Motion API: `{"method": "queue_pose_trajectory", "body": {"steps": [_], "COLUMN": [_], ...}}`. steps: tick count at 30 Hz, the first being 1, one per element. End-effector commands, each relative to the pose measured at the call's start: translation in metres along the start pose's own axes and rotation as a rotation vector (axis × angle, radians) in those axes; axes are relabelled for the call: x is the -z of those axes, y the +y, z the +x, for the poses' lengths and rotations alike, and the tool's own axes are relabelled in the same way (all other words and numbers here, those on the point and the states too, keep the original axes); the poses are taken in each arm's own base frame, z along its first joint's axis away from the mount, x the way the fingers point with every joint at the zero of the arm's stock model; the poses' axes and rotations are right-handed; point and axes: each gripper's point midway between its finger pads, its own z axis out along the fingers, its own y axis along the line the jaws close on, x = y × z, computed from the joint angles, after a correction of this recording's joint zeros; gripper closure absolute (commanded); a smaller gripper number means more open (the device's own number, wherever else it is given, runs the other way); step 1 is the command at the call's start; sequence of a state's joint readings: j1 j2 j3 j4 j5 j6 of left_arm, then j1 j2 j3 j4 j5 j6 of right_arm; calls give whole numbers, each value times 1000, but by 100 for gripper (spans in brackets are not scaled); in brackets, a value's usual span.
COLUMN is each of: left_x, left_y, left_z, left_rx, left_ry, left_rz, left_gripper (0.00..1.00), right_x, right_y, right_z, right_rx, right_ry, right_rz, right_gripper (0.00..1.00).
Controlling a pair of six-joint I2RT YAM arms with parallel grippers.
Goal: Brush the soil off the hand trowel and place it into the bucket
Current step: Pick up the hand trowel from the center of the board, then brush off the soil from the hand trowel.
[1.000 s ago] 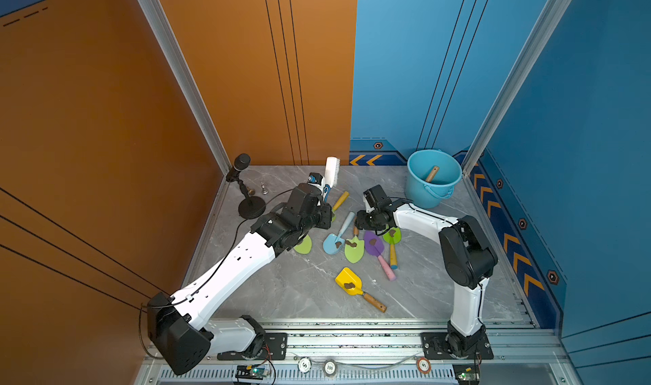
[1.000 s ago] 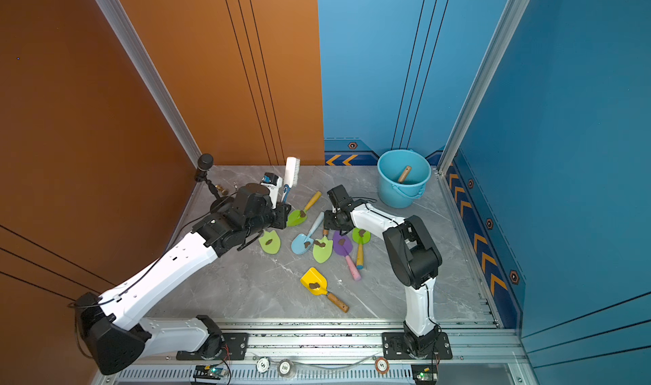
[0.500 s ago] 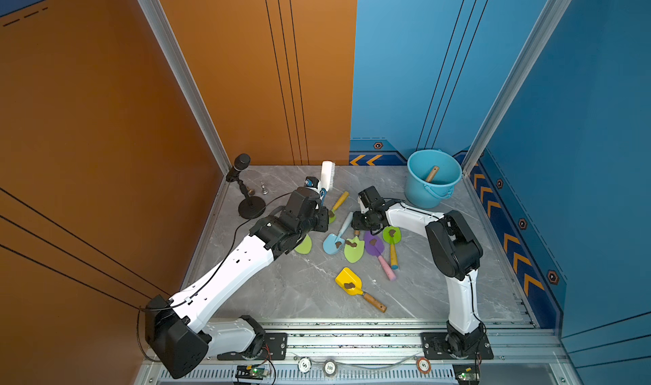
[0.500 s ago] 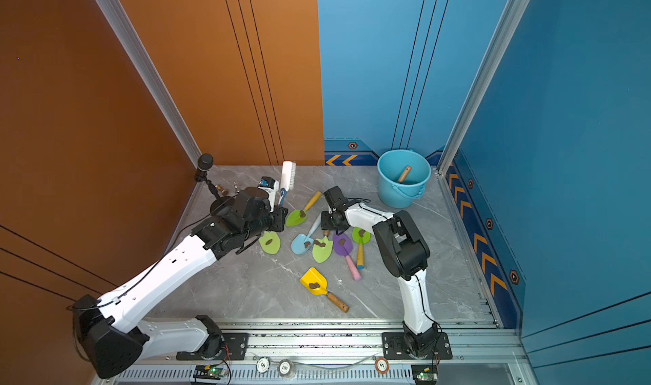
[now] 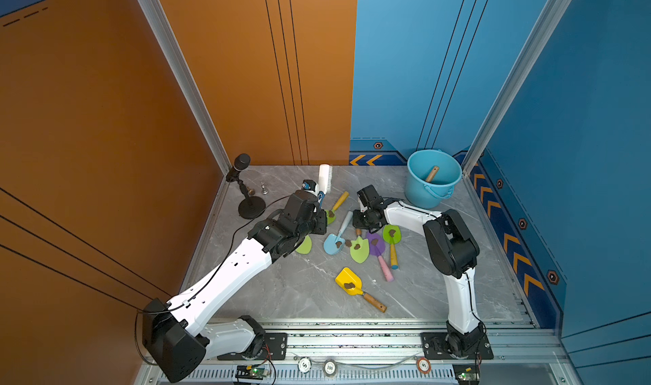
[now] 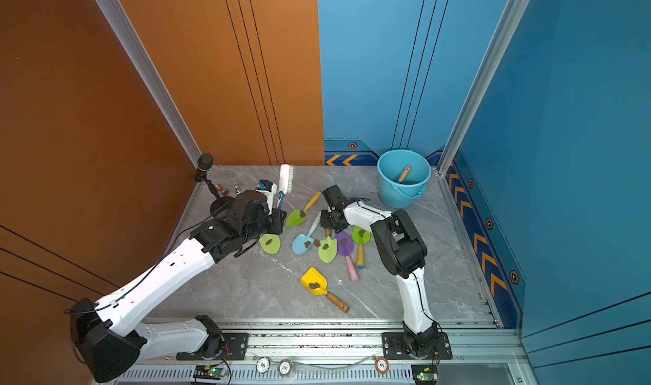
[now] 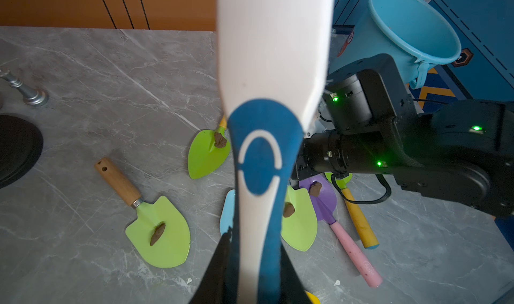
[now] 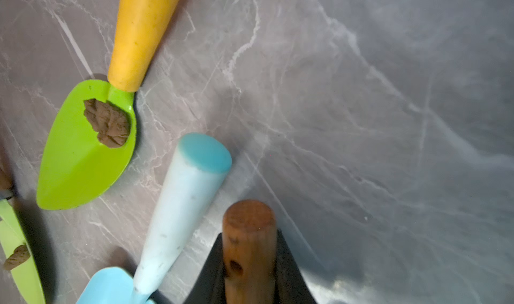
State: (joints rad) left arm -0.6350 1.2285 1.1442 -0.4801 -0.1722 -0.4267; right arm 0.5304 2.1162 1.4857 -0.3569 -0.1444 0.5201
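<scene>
In both top views, the left gripper point(image 5: 318, 203), at frame centre, is clamped on the handle of a white brush point(image 5: 324, 177); just right of it the right gripper point(image 5: 358, 224) is closed on the wooden handle of the green hand trowel point(image 5: 359, 253), whose blade rests on the tabletop point(image 5: 299, 295) carrying a lump of soil point(image 5: 357, 246), and the bucket point(image 6: 398, 193) stands upper right of both. Left wrist view: the jaws pinch the brush point(image 7: 258, 163) handle. Right wrist view: dark jaws grip the hand trowel point(image 8: 249, 244) handle on both sides.

Bright, even light; blurred foregrounds.
</scene>
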Motion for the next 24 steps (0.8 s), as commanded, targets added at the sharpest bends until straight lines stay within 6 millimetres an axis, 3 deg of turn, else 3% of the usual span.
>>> {"method": "queue_pose_trajectory", "body": {"steps": [1,4,12,18,24], "left_x": [6,7,-1,-28,-64], "left_y": [6,8,9,-11,-40], "left_z": [9,14,45,81,94], "left_rx": [-26,-42,-154,-279,-345], "left_ry": [35,54,179,320,392], "left_rz": [-3,-12,-31,-51,-55], "left_gripper": [100,100,100,100,100], "right_x": [10,18,74,117,140], "right_y": [-9,-10,6,21,39], "right_z": [-9,-20,-76,-109,-119], "right_rx": [-5,-15,-44,-14,13], "right_ry": [-15,-47,-247,-350,-395], "right_rz": [36,22,-74,-114,-141], "right_gripper": [80,82,83,84,84]}}
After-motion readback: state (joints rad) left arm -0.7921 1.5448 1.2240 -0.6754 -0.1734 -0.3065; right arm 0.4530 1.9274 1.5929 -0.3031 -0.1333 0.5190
